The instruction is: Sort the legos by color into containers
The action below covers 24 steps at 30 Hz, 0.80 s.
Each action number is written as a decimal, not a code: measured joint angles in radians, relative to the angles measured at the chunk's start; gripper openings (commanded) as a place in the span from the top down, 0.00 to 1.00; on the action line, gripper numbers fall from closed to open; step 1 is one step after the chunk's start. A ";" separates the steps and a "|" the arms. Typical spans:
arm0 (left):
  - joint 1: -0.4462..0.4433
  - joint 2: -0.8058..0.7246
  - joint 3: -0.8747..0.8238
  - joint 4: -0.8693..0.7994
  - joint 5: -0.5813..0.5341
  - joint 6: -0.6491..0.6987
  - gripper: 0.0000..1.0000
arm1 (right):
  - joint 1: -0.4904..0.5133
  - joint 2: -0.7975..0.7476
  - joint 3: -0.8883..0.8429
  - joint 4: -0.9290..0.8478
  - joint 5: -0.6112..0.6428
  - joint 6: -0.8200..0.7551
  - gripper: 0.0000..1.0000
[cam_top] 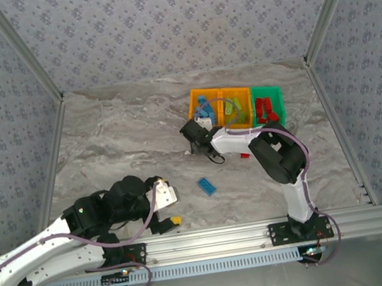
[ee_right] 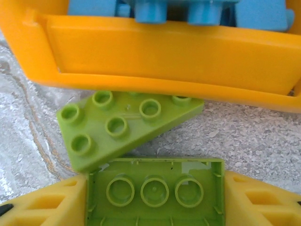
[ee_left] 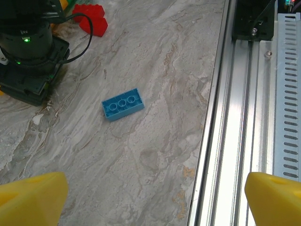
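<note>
The left end effector (ee_left: 153, 200) is held wide open above the grey marbled surface (ee_left: 155, 56), its yellow fingers (ee_left: 30, 197) well apart. A light blue studded plastic brick (ee_left: 123, 104) is seen lying flat on the surface ahead of it, touching nothing. The right end effector (ee_right: 155, 188) is closed on an upturned lime green plastic brick (ee_right: 155, 174), with a finger pressed against each end. A second lime green brick (ee_right: 113, 132), studs up, lies just beyond, partly tucked under the rim of an orange rectangular plastic bin (ee_right: 164, 52) in which light blue bricks (ee_right: 155, 9) are held. Red bricks (cam_top: 265, 109) are seen in the green plastic bin (cam_top: 277, 95).
</note>
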 measured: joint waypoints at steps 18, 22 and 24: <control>0.013 0.001 0.000 0.000 0.000 0.000 0.01 | 0.071 -0.509 -0.355 -0.052 0.052 0.035 0.48; 0.018 0.001 0.000 0.000 0.000 0.000 0.01 | -0.027 -0.696 -0.388 -0.058 0.085 0.010 0.49; 0.020 0.001 0.000 0.000 0.000 0.000 0.01 | -0.128 -0.737 -0.387 -0.053 0.083 -0.024 0.49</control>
